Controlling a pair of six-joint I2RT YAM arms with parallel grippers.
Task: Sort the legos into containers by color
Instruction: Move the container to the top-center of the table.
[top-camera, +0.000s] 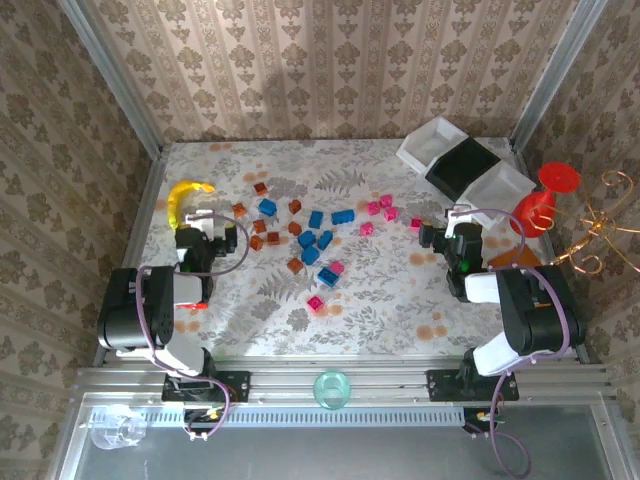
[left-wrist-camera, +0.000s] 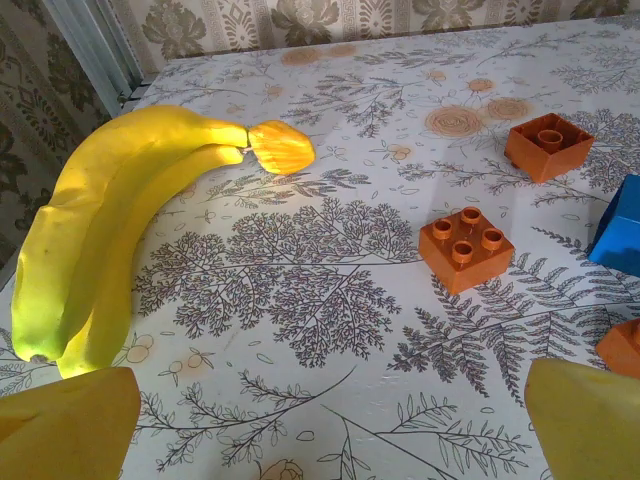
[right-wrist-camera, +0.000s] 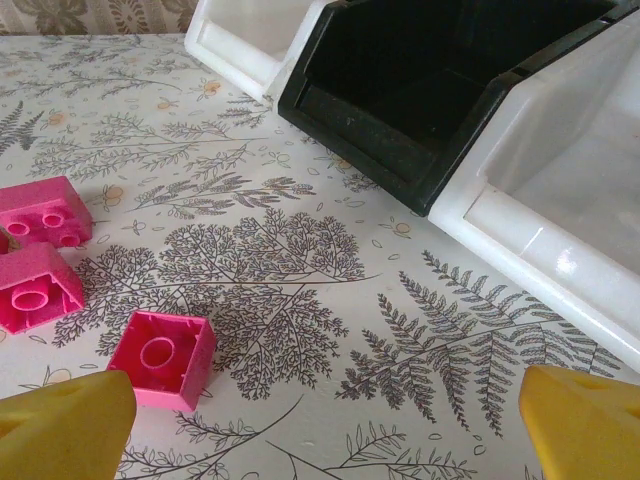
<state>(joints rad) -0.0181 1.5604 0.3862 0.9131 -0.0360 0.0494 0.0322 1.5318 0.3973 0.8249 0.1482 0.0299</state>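
Note:
Blue (top-camera: 318, 243), pink (top-camera: 380, 208) and reddish-brown (top-camera: 263, 233) legos lie scattered across the middle of the patterned table. Two white trays (top-camera: 430, 143) (top-camera: 500, 188) flank a black tray (top-camera: 465, 165) at the back right; all look empty. My left gripper (top-camera: 207, 222) is open beside the banana, with yellow fingertips (left-wrist-camera: 65, 425) low over bare table. Orange bricks (left-wrist-camera: 465, 245) (left-wrist-camera: 547, 145) lie ahead of it to the right. My right gripper (top-camera: 452, 222) is open near the trays (right-wrist-camera: 430, 80), with an upside-down pink brick (right-wrist-camera: 162, 358) next to its left finger (right-wrist-camera: 60, 430).
A yellow banana (left-wrist-camera: 110, 230) lies at the left edge by the metal post. A red goblet (top-camera: 540, 200) and a gold wire ornament (top-camera: 600, 230) stand right of the trays. A clear cup (top-camera: 332, 388) sits on the front rail between the arm bases.

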